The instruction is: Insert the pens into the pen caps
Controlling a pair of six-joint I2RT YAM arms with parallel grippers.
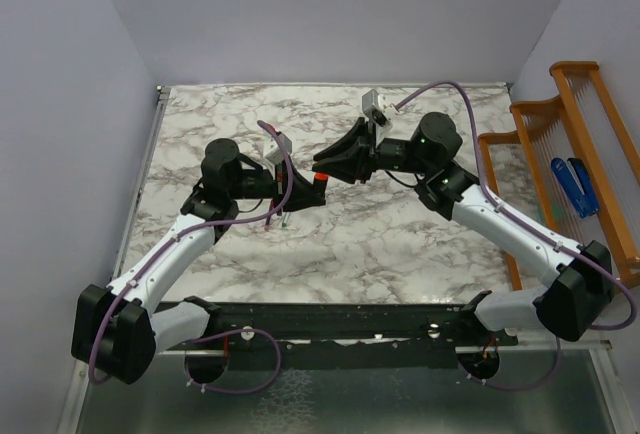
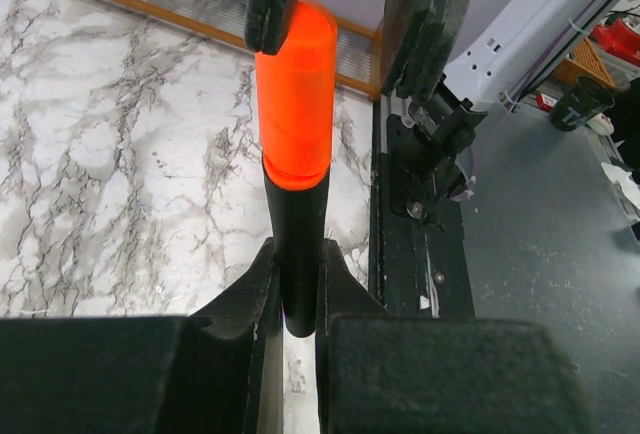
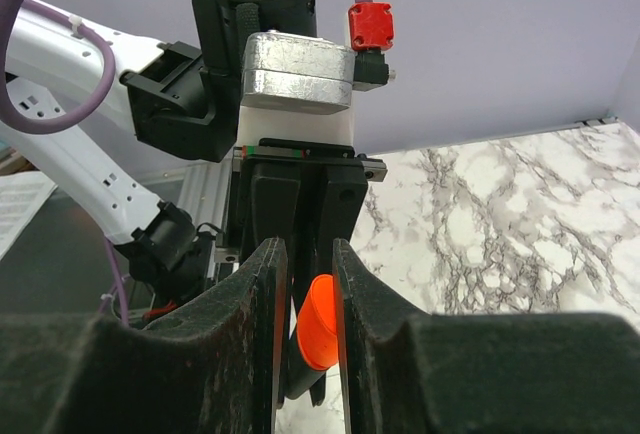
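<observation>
A thick black marker (image 2: pixel 295 244) is clamped by my left gripper (image 2: pixel 295 254) near its tail and held above the middle of the table. A bright orange pen cap (image 2: pixel 295 94) sits over the marker's far end. In the top view the cap (image 1: pixel 320 183) shows as a small red-orange spot between the two grippers. My right gripper (image 3: pixel 308 254) straddles the cap (image 3: pixel 320 319). One finger lies against it and a narrow gap shows at the other, so the jaws are slightly open. Other pens show on the table beside my left gripper.
An orange wooden rack (image 1: pixel 560 154) stands along the table's right edge with a blue object (image 1: pixel 575 186) in it. The black base rail (image 1: pixel 330 324) runs along the near edge. Both arms meet over the marble tabletop (image 1: pixel 400 244).
</observation>
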